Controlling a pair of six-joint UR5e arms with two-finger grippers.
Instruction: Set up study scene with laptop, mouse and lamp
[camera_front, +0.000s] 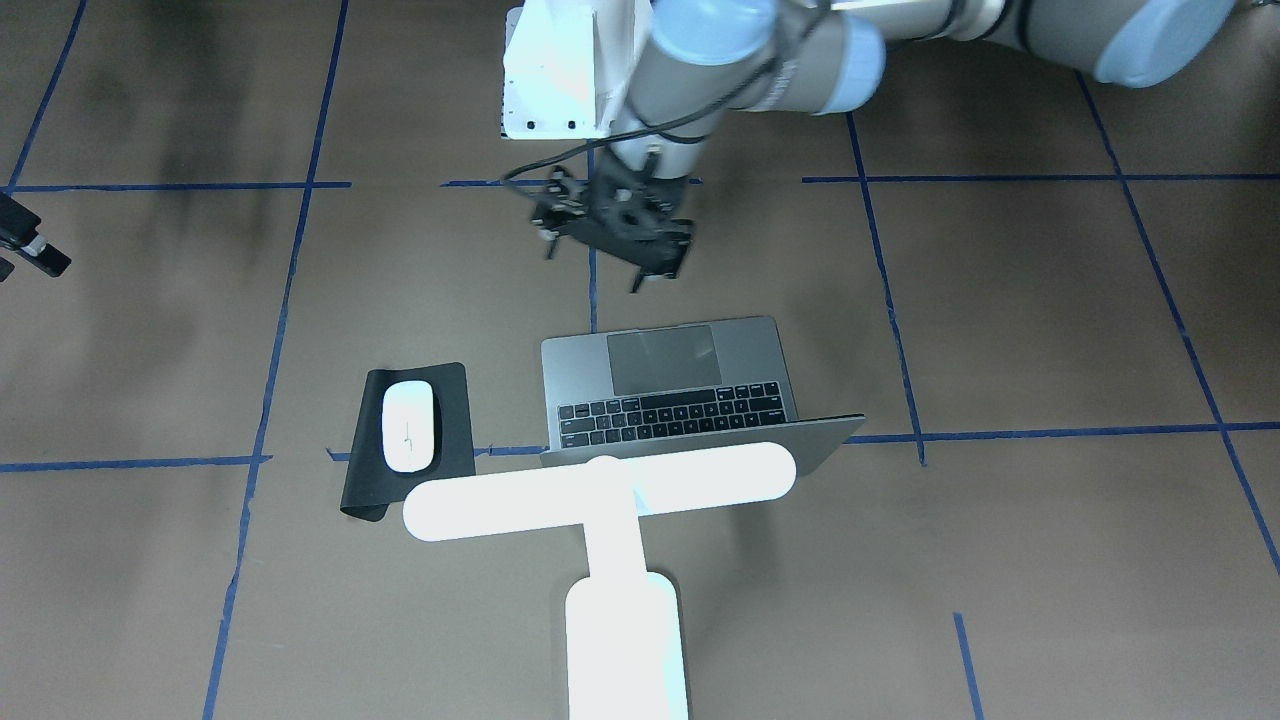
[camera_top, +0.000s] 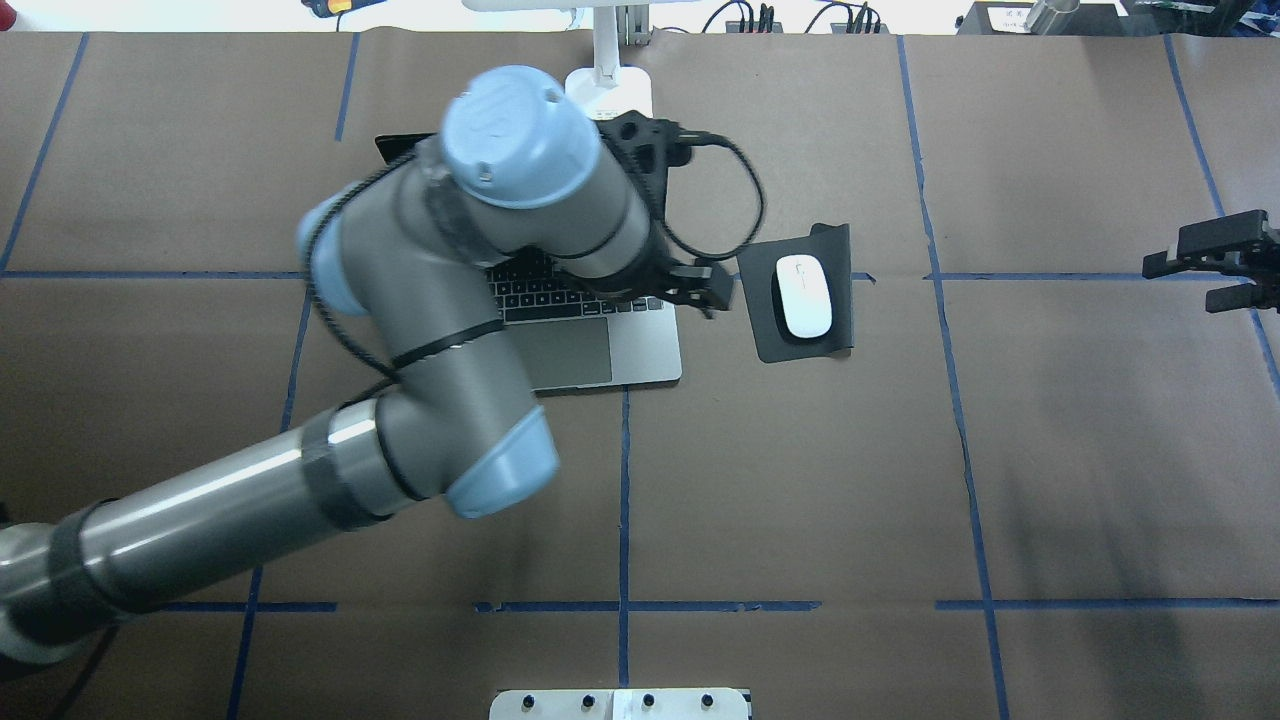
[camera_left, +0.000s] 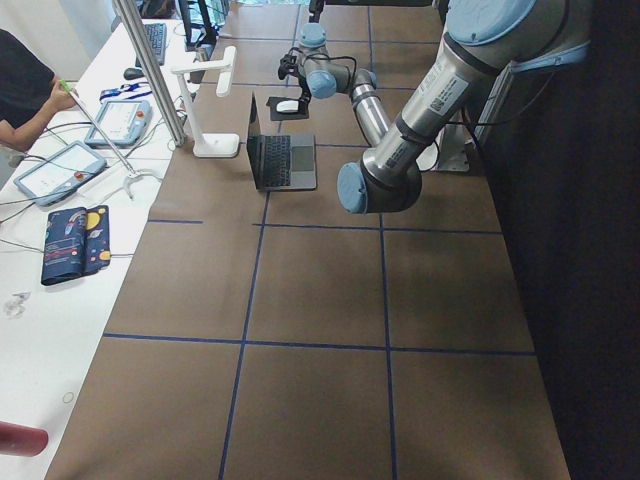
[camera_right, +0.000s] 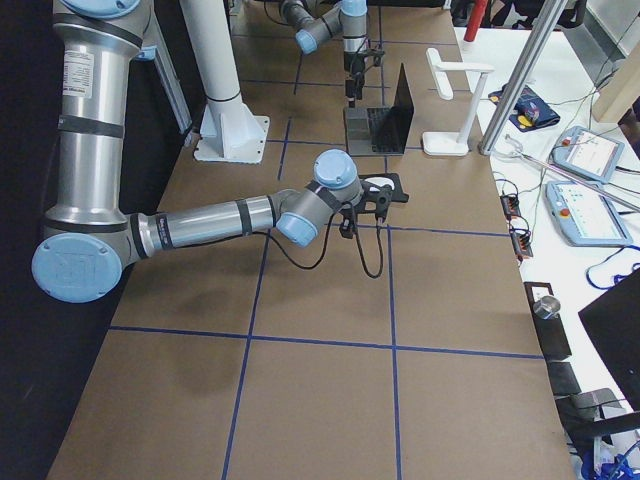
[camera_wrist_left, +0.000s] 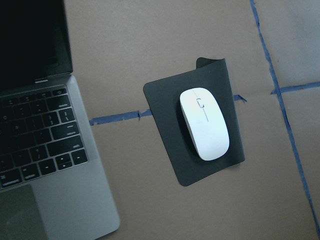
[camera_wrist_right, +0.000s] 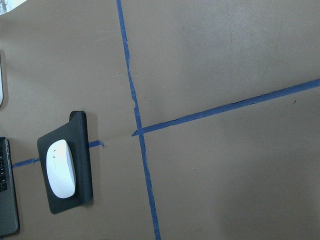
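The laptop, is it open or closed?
Open. The laptop shows its keys and trackpad, with the lid standing up; its screen is dark in the left wrist view.

Silver-grey laptop (camera_front: 680, 375), black keys (camera_front: 672, 412); white mouse (camera_front: 408, 426) with dark line; black mat (camera_front: 456, 420); white lamp (camera_front: 600, 500); brown table (camera_front: 1000, 300), blue tape grid (camera_front: 1050, 435).

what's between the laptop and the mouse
Bare brown table crossed by blue tape, then the black mat under the mouse; seen in the left wrist view.

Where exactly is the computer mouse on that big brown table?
Find the open silver laptop by the glowing T-shaped lamp. Beside it lies a black mat; the mouse sits on it, a small white oval, flat and unlit unlike the lamp.
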